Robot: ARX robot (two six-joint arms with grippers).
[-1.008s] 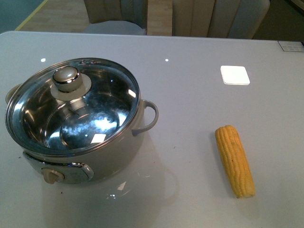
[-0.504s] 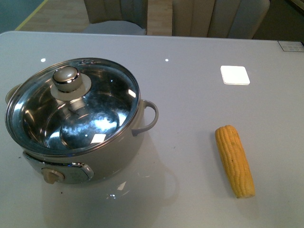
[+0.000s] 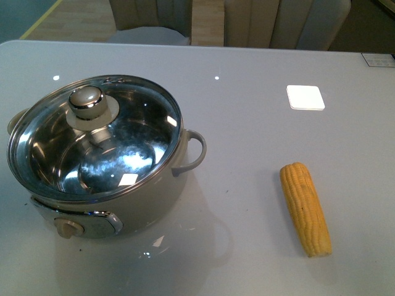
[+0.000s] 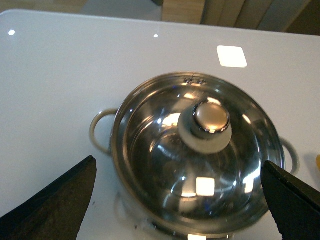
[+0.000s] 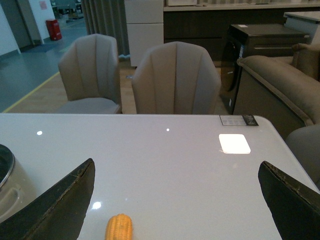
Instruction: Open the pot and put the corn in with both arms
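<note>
Front view: neither arm visible. Pot at left on glossy grey table; cream body, loop side handle, beige dial in front. Clear domed lid with steel rim seated on it, topped by polished round knob. Corn, yellow, tapered, ridged with kernels, lying well apart at right.

Left wrist view: left gripper approaching pot, black fingers spread wide, nothing held. Judged: opening step not yet begun; next calls for descent centred on knob, then closing around it.

Right wrist view: right gripper spread wide, empty, high above table, well back from corn.
</note>
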